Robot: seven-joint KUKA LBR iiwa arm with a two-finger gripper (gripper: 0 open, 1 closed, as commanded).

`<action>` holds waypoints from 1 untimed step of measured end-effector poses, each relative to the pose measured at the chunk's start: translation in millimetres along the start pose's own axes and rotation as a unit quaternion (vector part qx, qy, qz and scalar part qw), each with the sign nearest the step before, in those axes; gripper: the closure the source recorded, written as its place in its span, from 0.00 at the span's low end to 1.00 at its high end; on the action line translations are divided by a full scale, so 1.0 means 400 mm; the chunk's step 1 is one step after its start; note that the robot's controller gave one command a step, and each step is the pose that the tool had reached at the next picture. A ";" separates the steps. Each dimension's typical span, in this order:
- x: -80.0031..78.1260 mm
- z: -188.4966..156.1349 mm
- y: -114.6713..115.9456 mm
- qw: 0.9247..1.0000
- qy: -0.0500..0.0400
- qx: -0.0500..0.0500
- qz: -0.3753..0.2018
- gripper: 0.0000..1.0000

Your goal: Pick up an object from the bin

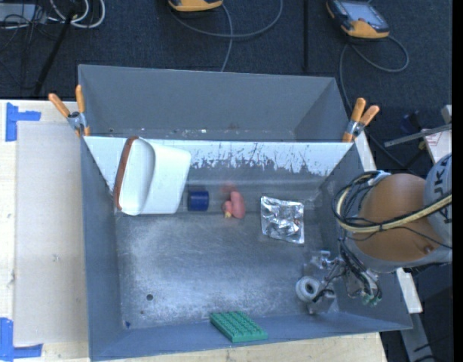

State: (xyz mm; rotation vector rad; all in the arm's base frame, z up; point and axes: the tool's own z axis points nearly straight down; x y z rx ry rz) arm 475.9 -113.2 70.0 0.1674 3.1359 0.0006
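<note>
The gripper (318, 286) is being held low in the near right corner of the grey metal bin (216, 274), reaching in from the right, with the arm's orange cover (397, 216) and looped cables being carried just behind it. Whether it is being kept spread or closed cannot be told from this angle. It is being held over bare bin floor.

The thing nearest to it is a crumpled piece of silver foil (283, 219), which is lying up and to the left of the gripper, near but apart from it. Farther left along the same line, a small pink piece (234, 204) and a small blue cylinder (197, 199) are lying close beside each other without touching. Just left of the blue cylinder, a white tub with a brown rim (152, 176) is lying on its side against the far left slope of the bin. A green studded plate (237, 326) is resting tilted against the near wall, well to the left of the gripper and well apart from everything else.
</note>
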 end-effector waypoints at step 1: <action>-0.001 0.000 0.000 1.000 0.000 0.000 -0.002 1.00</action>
